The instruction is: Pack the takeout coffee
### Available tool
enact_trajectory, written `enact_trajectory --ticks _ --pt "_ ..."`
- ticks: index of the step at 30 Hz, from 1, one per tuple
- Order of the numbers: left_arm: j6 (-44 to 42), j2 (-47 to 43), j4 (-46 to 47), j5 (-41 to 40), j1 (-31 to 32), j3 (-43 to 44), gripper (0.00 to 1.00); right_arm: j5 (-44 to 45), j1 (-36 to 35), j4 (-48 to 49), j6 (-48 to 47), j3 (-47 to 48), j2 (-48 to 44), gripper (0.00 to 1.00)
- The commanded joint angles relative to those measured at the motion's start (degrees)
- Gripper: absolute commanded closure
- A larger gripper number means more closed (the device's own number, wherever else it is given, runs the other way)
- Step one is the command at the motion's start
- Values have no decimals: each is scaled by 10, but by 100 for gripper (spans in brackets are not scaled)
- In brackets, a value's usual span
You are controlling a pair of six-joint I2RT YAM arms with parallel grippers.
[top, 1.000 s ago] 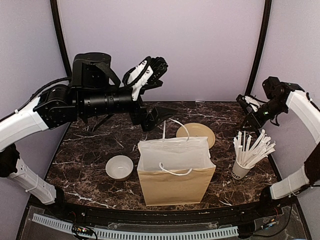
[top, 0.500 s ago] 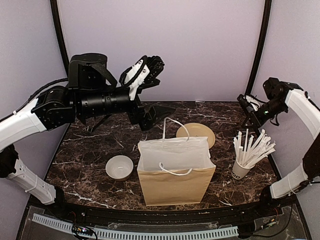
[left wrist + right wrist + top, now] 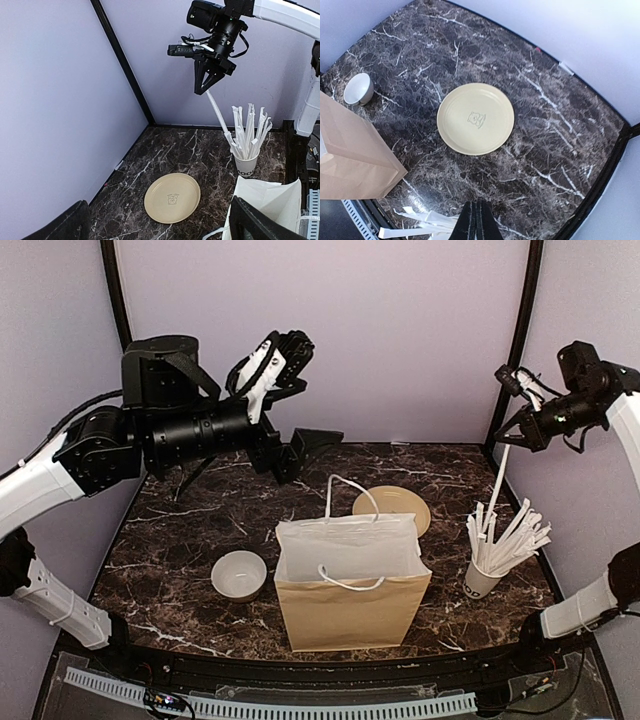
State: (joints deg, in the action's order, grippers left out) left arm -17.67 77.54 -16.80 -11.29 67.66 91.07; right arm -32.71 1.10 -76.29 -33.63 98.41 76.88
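Observation:
The takeout coffee shows in no view. My right gripper [image 3: 506,438] hangs high at the right, shut on a single white straw [image 3: 499,478] whose lower end still reaches into the bunch below. The left wrist view shows the same thing: the right gripper [image 3: 202,90] pinching the straw [image 3: 218,114] above the cup. In its own view the right gripper [image 3: 475,220] has its fingers pressed together. My left gripper [image 3: 305,448] is held high over the back left of the table, open and empty, with its fingers [image 3: 67,225] far apart.
A brown paper bag [image 3: 350,585] with a white lining and handles stands open at centre front. Behind it lies a yellow plate [image 3: 391,508]. A white bowl [image 3: 239,575] sits left of the bag, and a white cup of straws [image 3: 482,580] stands to its right.
My right gripper has shut on a straw and risen, drawing it up out of the cup. My left arm has drawn back a little, up and to the left.

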Motion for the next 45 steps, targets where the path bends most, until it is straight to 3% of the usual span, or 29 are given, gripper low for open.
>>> enact_trajectory --ticks 1,13,18,24,33,39,45 --pt "-4 -22 27 -40 -4 22 1 -12 1 -29 -5 68 -8 100" --pt "-6 -41 72 -110 -10 2 1 7 1 -49 -22 244 10 100" --pt "-16 -51 101 -182 -20 -31 1 -105 1 -28 -3 317 25 100" --pt "19 -67 94 -215 -49 -57 1 -300 -6 60 39 275 -21 100" --pt "38 -90 88 -226 -65 -84 1 -444 -71 145 129 278 -4 100" --pt "46 -106 85 -228 -67 -98 1 -439 -120 163 133 237 -6 100" --pt "42 -117 91 -235 -68 -115 1 -347 -208 147 97 181 -19 100"
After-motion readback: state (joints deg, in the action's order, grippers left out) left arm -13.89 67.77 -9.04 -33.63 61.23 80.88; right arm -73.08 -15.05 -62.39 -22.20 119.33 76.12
